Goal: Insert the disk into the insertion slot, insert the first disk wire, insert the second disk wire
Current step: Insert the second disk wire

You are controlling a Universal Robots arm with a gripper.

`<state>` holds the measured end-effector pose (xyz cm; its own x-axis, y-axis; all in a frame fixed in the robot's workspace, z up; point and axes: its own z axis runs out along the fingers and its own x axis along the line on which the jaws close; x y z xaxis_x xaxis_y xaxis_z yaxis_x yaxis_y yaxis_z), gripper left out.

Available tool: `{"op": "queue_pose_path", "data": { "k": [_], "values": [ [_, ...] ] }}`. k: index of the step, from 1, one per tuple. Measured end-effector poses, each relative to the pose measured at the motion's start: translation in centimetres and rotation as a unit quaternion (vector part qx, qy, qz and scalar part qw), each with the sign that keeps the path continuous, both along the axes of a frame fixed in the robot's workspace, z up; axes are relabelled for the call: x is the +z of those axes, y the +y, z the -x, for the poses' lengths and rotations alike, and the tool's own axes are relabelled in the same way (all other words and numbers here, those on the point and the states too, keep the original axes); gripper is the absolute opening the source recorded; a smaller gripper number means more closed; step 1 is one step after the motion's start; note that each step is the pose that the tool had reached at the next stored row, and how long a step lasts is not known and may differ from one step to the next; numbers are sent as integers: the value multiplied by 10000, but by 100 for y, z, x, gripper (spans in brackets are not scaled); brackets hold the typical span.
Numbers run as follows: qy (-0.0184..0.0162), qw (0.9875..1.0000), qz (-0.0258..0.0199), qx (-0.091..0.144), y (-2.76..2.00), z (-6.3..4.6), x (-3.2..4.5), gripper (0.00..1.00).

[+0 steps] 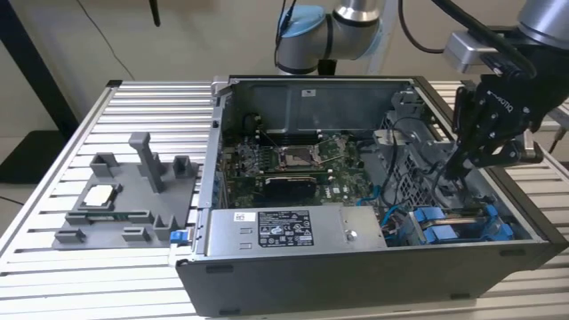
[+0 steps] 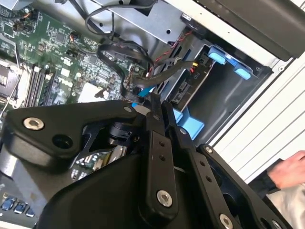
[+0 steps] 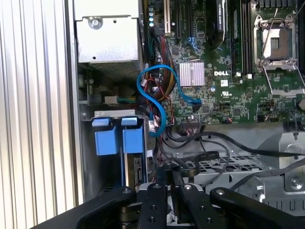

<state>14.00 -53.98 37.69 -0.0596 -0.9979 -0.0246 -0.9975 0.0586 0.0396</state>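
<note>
Grey ribbed aluminium slats make up the table (image 1: 53,273), and on it lies an open computer case (image 1: 356,280), its green motherboard (image 1: 294,167) bare and a grey labelled power-supply box (image 1: 294,230) along the near wall. To the exterior view's left sits a grey plastic fixture tray (image 1: 124,207). The black gripper (image 1: 462,167) hangs inside the case above the drive cage, jaws pressed close together around a dark cable end as far as I can tell. The disk (image 1: 462,223) sits in the insertion slot (image 3: 112,114), blue carrier handles up. A blue wire (image 3: 159,107) loops beside the cage in the first wrist view, crowded by black cables. The second wrist view catches a person's hand (image 2: 288,174) beyond the case wall.
</note>
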Motion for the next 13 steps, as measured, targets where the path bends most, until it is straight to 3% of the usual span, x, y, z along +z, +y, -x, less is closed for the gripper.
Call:
{"op": "queue_pose_path", "data": {
  "k": [13],
  "values": [
    [0, 10000, 0, -2, -18, 21, -91, 16]
  ]
}}
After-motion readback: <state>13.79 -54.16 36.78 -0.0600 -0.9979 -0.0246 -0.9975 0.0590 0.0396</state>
